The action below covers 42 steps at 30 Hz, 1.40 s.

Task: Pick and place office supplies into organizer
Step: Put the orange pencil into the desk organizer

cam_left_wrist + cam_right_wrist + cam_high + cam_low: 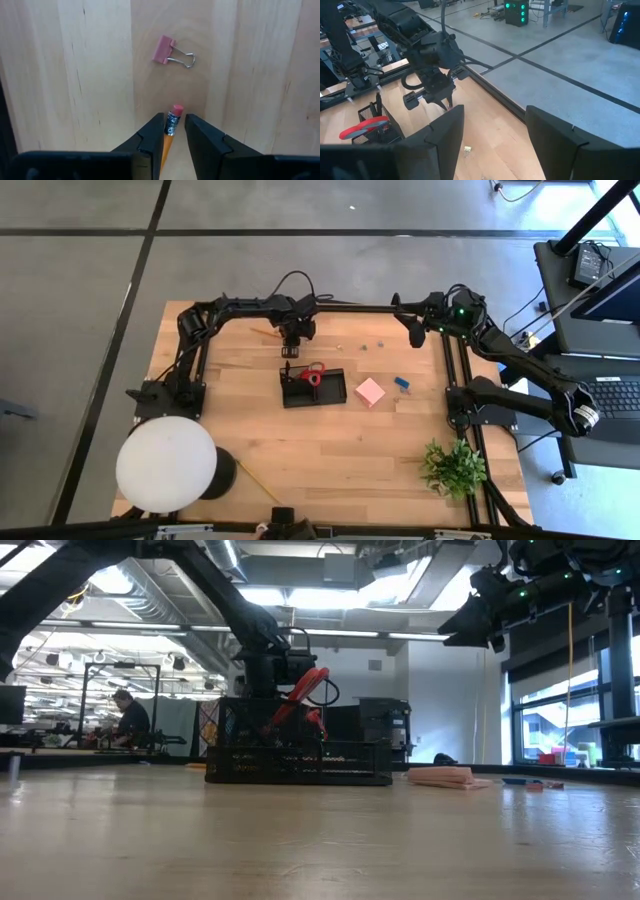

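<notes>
Yellow pencil (170, 134) pinched between left gripper (174, 131) fingers, eraser end forward — pink binder clip (171, 52) beyond; right gripper (494, 135) partly open, empty.

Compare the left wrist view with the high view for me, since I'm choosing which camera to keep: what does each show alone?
Only the left wrist view shows a pink binder clip on the wood and the pencil between the left gripper's jaws. Only the high view shows the organizer holding red scissors, the pink note block, lamp and plant. Both show the table.
</notes>
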Each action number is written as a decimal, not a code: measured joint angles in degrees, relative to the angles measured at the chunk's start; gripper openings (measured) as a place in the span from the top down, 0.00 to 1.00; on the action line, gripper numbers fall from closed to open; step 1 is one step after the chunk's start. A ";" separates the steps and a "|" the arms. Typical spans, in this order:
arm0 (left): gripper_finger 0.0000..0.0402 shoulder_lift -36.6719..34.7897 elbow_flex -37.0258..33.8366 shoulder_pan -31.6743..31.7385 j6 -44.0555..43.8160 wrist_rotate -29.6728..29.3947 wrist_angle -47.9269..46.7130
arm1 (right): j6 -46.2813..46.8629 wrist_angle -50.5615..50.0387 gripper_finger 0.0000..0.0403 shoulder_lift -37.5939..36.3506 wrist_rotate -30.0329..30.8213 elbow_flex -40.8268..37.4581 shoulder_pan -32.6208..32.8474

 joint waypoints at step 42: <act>0.98 -21.19 -0.63 0.20 -13.77 1.57 -0.43 | 0.26 0.03 0.46 -0.02 -0.03 0.00 0.00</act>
